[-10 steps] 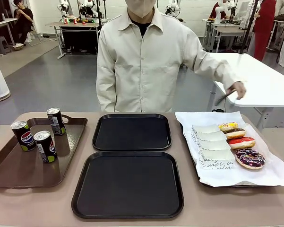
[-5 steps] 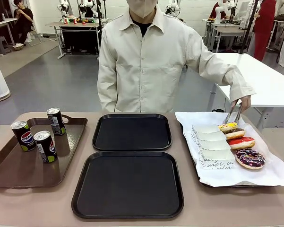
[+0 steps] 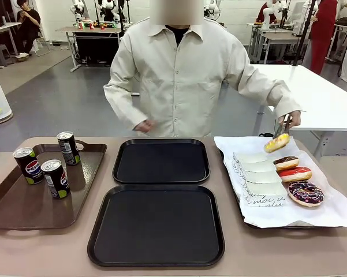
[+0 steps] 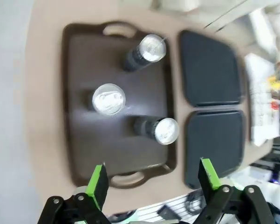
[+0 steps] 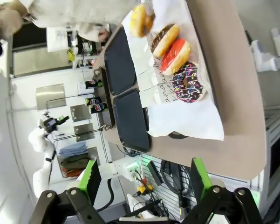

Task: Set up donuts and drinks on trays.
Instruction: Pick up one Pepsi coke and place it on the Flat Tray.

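Jaws on both arms stand wide open with nothing between them. In the left wrist view, the left pads (image 4: 97,184) are spread above the brown tray (image 4: 91,144). In the right wrist view, the right pads (image 5: 90,179) are spread just as wide, off the table end where the white paper (image 5: 186,116) lies.

On the table (image 3: 58,254), the near black tray (image 3: 156,225) lies at 6 o'clock. The far black tray (image 3: 161,161) sits just beyond it toward 12, their rims almost touching.

At 9 o'clock the brown tray, which has handles, carries three upright drinks. The nearest can (image 3: 56,179) stands beside the left can (image 3: 28,165) on its 3 o'clock side, and the far can (image 3: 68,148) stands beyond them toward 1.

At 3 o'clock the white paper lines a further tray. On it, near to far, lie the sprinkled donut (image 3: 305,193), the red donut (image 3: 295,173) and the chocolate donut (image 3: 286,163). White paper sleeves lie just beside them on the 9 o'clock side.

Beyond these, toward 1 o'clock, the yellow donut (image 3: 276,142) is pinched in tongs (image 3: 284,124) and tilted clear of the paper. The person's hand (image 3: 293,118) holds the tongs. The person's other hand (image 3: 144,126) is blurred, at 12 o'clock behind the far black tray.
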Robot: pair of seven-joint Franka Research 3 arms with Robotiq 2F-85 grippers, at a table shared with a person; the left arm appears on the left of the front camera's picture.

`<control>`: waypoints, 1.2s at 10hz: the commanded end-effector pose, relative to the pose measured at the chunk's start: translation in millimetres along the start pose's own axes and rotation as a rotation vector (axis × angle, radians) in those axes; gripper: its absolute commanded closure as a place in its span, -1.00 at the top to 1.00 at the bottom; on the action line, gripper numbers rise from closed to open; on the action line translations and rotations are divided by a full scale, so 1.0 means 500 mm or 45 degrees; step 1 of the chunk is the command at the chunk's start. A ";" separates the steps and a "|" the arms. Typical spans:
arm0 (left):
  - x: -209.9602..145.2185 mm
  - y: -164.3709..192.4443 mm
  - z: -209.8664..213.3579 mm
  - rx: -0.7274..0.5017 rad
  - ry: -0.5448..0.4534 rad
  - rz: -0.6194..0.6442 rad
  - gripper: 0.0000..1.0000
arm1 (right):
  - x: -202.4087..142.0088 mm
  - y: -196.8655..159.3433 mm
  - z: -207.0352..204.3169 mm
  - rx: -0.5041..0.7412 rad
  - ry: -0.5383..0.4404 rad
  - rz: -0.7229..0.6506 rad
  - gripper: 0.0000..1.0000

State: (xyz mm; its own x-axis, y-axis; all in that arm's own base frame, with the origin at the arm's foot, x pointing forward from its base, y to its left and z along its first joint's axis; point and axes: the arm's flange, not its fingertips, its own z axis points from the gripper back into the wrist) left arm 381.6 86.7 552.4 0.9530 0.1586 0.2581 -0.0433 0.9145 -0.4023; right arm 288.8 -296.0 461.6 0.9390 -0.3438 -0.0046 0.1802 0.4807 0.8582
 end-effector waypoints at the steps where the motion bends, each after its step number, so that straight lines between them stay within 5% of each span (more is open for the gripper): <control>1: 0.020 -0.077 -0.021 0.346 0.246 -0.094 1.00 | 0.002 0.000 0.004 0.032 -0.006 0.010 1.00; 3: 0.010 -0.155 -0.115 0.474 0.358 -0.119 1.00 | 0.002 0.000 0.004 0.032 -0.006 0.010 1.00; 7: -0.040 -0.204 -0.269 0.346 0.313 -0.138 1.00 | 0.002 0.000 0.004 0.032 -0.006 0.010 1.00; 9: -0.040 -0.205 -0.292 0.399 0.167 -0.193 1.00 | 0.002 0.000 0.004 0.032 -0.006 0.010 1.00; 10: -0.035 -0.209 -0.279 0.377 0.339 -0.160 1.00 | 0.002 0.000 0.004 0.032 -0.006 0.010 1.00; 12: -0.035 -0.209 -0.279 0.377 0.339 -0.160 1.00 | 0.002 0.000 0.004 0.032 -0.006 0.010 1.00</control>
State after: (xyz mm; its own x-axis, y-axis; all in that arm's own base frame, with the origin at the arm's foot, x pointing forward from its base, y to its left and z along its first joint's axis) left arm 411.2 -64.0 462.1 0.9979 -0.0269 0.0585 0.0329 0.9941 -0.1034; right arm 288.6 -296.4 461.9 0.9388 -0.3443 -0.0045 0.1804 0.4806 0.8582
